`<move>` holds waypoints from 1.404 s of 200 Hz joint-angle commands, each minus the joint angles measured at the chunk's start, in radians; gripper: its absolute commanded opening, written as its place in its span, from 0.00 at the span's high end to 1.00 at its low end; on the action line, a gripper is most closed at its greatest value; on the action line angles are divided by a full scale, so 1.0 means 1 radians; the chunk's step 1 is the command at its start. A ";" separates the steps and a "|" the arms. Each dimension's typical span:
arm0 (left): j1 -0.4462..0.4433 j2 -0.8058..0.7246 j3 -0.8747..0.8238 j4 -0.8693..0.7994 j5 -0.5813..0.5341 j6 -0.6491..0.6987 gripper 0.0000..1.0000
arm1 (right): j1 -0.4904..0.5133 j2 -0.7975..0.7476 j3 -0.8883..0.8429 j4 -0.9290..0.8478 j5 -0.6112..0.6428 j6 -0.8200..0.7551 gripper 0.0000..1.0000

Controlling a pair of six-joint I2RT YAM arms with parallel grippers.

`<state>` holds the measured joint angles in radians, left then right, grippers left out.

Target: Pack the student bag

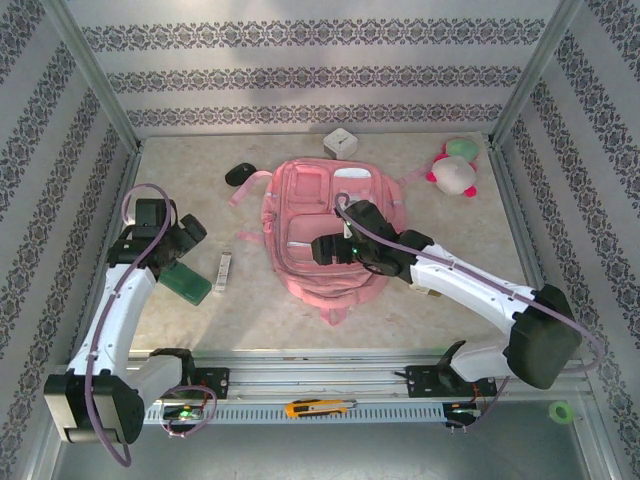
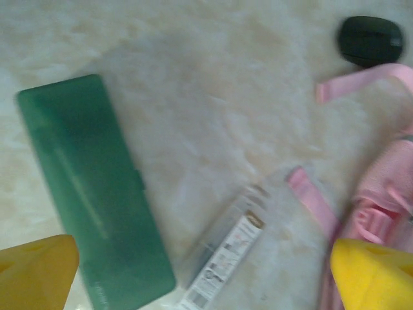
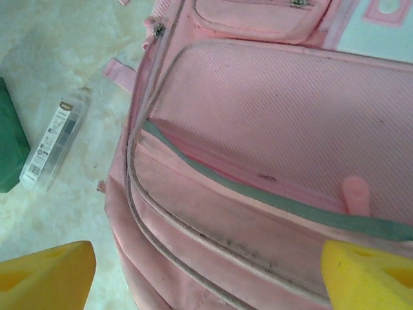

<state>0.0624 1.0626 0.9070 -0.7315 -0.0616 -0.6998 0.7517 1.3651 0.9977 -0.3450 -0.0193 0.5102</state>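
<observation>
**Left hand (image 2: 203, 284) and right hand (image 3: 206, 278) spread wide over a marbled tabletop**

Left hand's yellow fingertips (image 2: 35, 271) stand far apart and grip nothing. Below them lie a flat green translucent plastic case (image 2: 90, 194) with rounded corners and a slim clear plastic packet (image 2: 226, 252) with a printed label. Right hand is equally wide and empty, poised over the large pink fabric backpack (image 1: 295, 270). The backpack lies flat at the middle of the cream, marble-patterned tabletop (image 1: 480, 240). Its coarse weave, grey-green zip tape and pale piping show in the right wrist view. A glossy black oval mouse (image 1: 240, 175) sits near the bag's upper left strap, a white cube (image 1: 340, 143) just behind the bag, and a pink-and-white plush toy (image 1: 455, 170) at the far right. Pale walls banded with grey damask ornament, framed by aluminium posts, enclose three sides.
</observation>
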 commanded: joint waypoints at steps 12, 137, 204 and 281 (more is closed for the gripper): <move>0.046 0.115 -0.022 -0.145 -0.089 -0.109 0.01 | 0.020 0.028 0.019 0.069 -0.012 0.012 0.11; 0.074 0.446 -0.069 -0.037 0.048 -0.228 0.02 | 0.022 0.047 -0.042 0.100 -0.039 0.041 0.10; 0.075 0.486 -0.083 -0.024 0.052 -0.252 0.23 | 0.019 0.057 -0.042 0.101 -0.036 0.033 0.11; 0.068 0.265 -0.066 -0.067 0.073 -0.132 0.41 | 0.009 0.025 -0.039 0.115 -0.047 0.022 0.11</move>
<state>0.1265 1.4330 0.8242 -0.7605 -0.0021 -0.9165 0.7677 1.4181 0.9573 -0.2562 -0.0471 0.5430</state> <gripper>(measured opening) 0.668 0.891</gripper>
